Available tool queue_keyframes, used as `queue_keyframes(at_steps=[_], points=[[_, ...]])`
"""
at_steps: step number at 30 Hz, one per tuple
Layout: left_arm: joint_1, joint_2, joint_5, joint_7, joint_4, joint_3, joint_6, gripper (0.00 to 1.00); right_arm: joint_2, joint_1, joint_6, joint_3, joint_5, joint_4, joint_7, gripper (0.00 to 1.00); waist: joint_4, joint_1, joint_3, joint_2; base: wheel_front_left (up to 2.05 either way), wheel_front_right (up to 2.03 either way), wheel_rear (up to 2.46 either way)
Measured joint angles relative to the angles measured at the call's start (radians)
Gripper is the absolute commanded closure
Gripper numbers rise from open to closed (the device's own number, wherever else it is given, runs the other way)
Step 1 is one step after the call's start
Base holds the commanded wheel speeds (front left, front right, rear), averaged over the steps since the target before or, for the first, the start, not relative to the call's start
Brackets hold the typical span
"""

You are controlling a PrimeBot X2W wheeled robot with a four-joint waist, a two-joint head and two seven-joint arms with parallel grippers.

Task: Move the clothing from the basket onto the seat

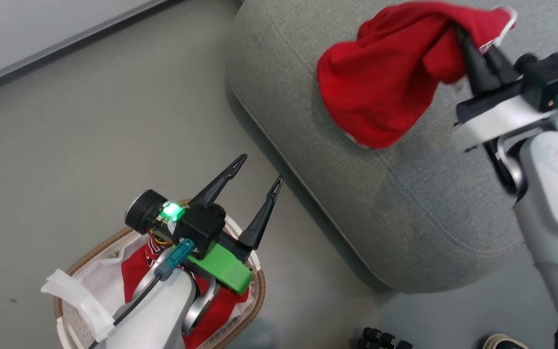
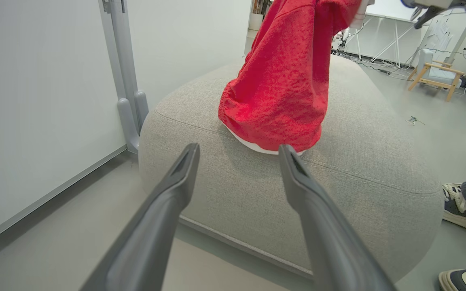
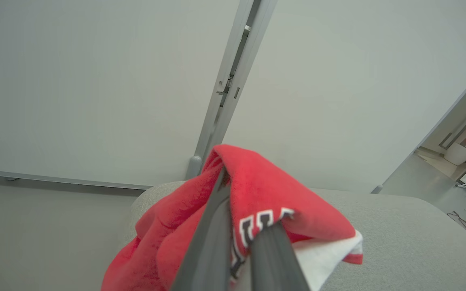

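While the right pincer [image 1: 469, 42] pinches red clothing [image 1: 380, 87] over the seat [image 1: 405, 208], the left pincer [image 1: 260, 168] hangs spread above the basket [image 1: 257, 296].

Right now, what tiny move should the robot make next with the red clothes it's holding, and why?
Probably open the right end effector. It is shut on the white-trimmed red sports garment, whose hem seems to rest on the large rounded grey fabric seat, so letting go should leave it there.
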Motion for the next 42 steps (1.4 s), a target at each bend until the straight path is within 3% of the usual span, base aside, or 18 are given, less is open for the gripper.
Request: queue_keyframes(at_steps=[11,18,23,25,26,27,28,29,34,42], points=[[-0.061,0.023,-0.01,0.0,-0.027,-0.005,0.0,0.0,-0.105,-0.267,0.0,-0.197,-0.115,0.156,0.0,1.0,0.105,0.0001,0.149,0.0,0.0,0.0,0.0],[-0.08,0.026,0.0,0.0,-0.046,0.019,0.0,0.0,-0.096,-0.332,0.0,-0.364,-0.231,0.199,0.0,1.0,0.177,0.0001,0.223,0.0,0.0,0.0,0.0],[-0.085,0.026,0.004,0.0,-0.051,0.021,0.0,0.0,-0.051,-0.299,0.0,-0.449,-0.307,0.26,0.0,0.99,0.217,0.0002,0.263,0.0,0.0,0.0,0.0],[-0.085,0.025,0.004,0.0,-0.05,0.023,0.0,0.0,-0.04,-0.267,0.0,-0.482,-0.332,0.285,0.0,0.83,0.228,0.0002,0.271,0.0,0.0,0.0,0.0],[-0.086,0.024,0.004,0.0,-0.049,0.025,0.0,0.0,-0.036,-0.249,0.0,-0.505,-0.339,0.297,0.0,0.68,0.233,0.0001,0.274,0.0,0.0,0.0,0.0],[-0.086,0.023,0.004,0.0,-0.048,0.027,0.0,0.0,-0.032,-0.231,0.0,-0.527,-0.347,0.308,0.0,0.5,0.237,0.0001,0.275,0.0,0.0,0.0,0.0],[-0.086,0.022,0.004,0.0,-0.045,0.028,0.0,0.0,-0.026,-0.219,0.0,-0.544,-0.352,0.317,0.0,0.16,0.239,0.0001,0.274,0.0,0.0,0.0,0.0],[-0.086,0.022,0.004,0.0,-0.041,0.031,0.0,0.0,-0.017,-0.202,0.0,-0.565,-0.356,0.322,0.0,0.0,0.239,0.0002,0.272,0.0,0.0,0.0,0.0],[-0.08,0.019,0.003,0.0,-0.026,0.038,0.0,0.0,0.007,-0.112,0.0,-0.658,-0.364,0.332,0.0,0.0,0.232,0.0001,0.244,0.0,0.0,0.0,0.0],[-0.023,-0.009,-0.004,0.0,0.007,0.075,0.0,0.0,0.043,0.048,0.0,-0.71,-0.349,0.296,0.0,0.0,0.218,0.0001,0.156,0.0,0.0,0.0,0.0]])
